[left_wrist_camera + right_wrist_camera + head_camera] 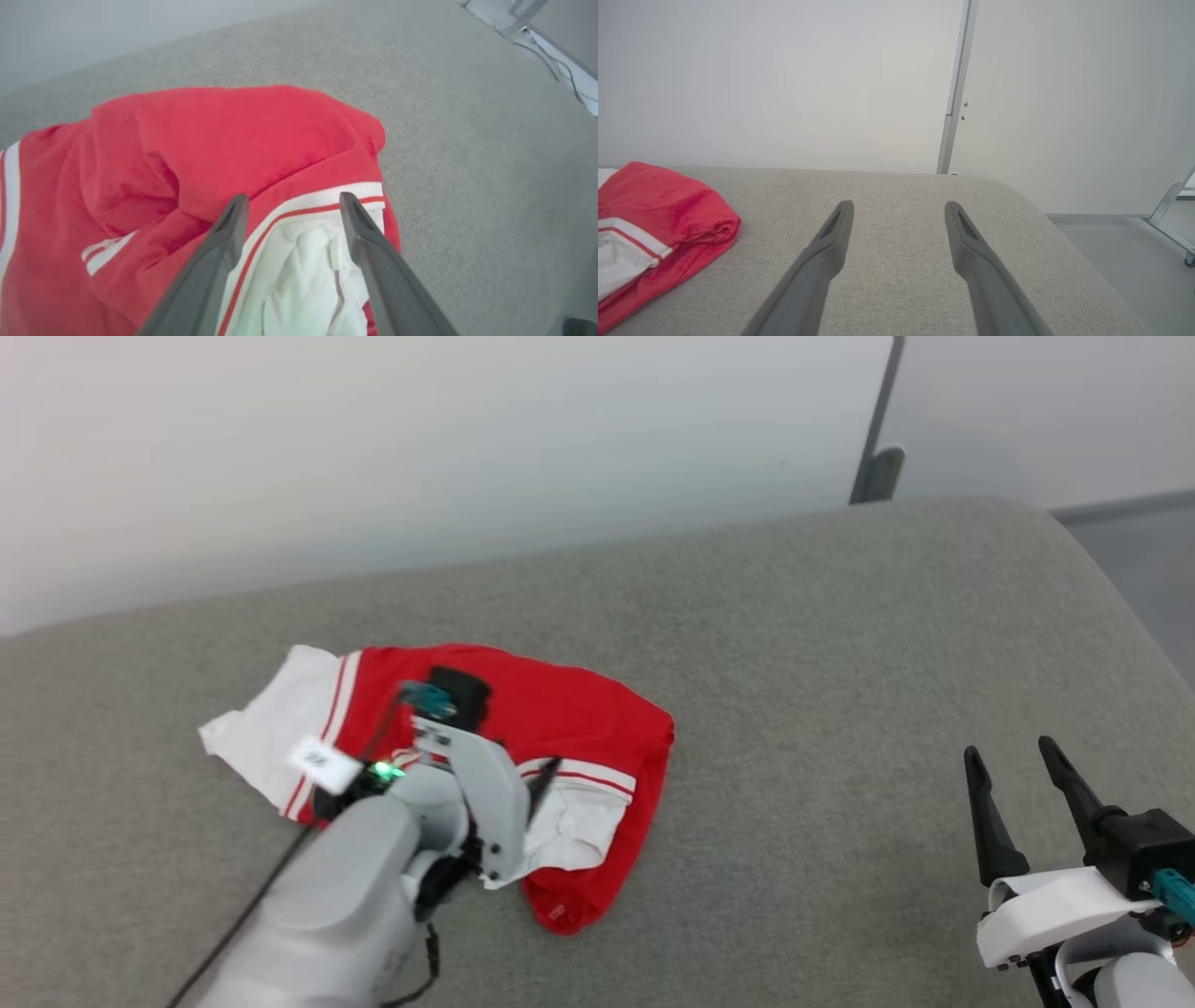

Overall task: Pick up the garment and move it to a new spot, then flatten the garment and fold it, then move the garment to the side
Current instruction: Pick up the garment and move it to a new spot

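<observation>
The garment (579, 719) lies crumpled on the left half of the grey cushion (840, 644), red body bunched up, one white sleeve flung out to the left and the other tucked under a striped band. The left arm (373, 859) reaches right across it and blocks the middle of the cloth in the head view. A white tag (322, 761) and a green light (385, 770) sit on that arm, and a black cable (252, 905) trails from it.

The left gripper (292, 200) is spread wide over the striped band and white sleeve, clamping nothing. Whether its tips touch the cloth, I cannot tell. The right gripper (1008, 749) is also wide apart and empty, over bare cushion well away from the garment.

Behind stands a pale wall (467, 448) with a metal post (878, 467). A wheeled frame (1171, 224) stands on the floor (1125, 261) past the cushion's end. The left wrist view cuts the garment off at the left and bottom edges.
</observation>
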### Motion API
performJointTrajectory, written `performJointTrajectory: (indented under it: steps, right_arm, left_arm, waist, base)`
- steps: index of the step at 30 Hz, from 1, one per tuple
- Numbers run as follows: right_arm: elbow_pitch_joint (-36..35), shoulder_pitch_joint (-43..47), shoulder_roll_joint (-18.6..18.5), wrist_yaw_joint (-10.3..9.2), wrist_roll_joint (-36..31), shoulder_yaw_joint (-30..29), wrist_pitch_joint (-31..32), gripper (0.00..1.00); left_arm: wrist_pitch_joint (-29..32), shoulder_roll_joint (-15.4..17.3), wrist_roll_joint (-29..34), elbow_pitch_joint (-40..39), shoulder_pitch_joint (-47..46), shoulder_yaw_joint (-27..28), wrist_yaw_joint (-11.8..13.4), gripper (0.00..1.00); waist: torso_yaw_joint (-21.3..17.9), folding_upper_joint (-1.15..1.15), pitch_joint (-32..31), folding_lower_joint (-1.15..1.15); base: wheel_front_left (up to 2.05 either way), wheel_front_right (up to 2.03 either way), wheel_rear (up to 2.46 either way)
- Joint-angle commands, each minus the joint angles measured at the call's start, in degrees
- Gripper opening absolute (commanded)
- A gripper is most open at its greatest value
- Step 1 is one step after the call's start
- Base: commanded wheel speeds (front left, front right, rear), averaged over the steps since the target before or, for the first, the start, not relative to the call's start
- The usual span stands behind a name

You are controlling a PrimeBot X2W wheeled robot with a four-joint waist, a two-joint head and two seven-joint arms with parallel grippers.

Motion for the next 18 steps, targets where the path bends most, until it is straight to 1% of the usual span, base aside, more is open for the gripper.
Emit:
performJointTrajectory:
  steps: [1,4,7,14,18]
  right_arm:
    - [-0.2,0.7,-0.3,-0.08,0.2,0.0,-0.3,1.0]
    - [-0.6,1.4,-0.5,-0.08,0.2,-0.2,-0.3,1.0]
    - [-1.1,2.2,-0.7,-0.08,0.0,-1.0,-0.3,1.0]
    - [-2.4,3.9,-1.3,-0.08,-0.3,-2.2,-0.3,1.0]
    - [-3.3,4.9,-1.4,-0.08,-0.5,-3.0,-0.3,1.0]
  left_arm:
    - [-1.0,0.7,-0.6,-0.8,0.8,0.6,-0.1,1.0]
    - [-4.6,3.2,-0.8,-4.0,2.3,1.7,-0.2,1.0]
    - [-8.3,5.9,-1.0,-7.0,4.3,3.2,0.5,1.0]
    - [-16.9,11.3,-1.7,-13.3,10.5,7.2,3.1,1.0]
    - [-20.9,13.6,-2.2,-16.4,14.6,9.4,5.1,1.0]
  waist:
    - [1.4,0.0,-1.5,0.0]
    - [2.2,0.0,-2.5,0.0]
    - [3.3,0.0,-3.3,0.0]
    - [5.5,0.0,-4.6,0.0]
    - [6.6,0.0,-4.8,0.0]
  base:
    - [0.0,0.0,0.0]
    - [0.0,0.0,0.0]
    - [0.0,0.0,0.0]
    - [0.0,0.0,0.0]
    - [0.0,0.0,0.0]
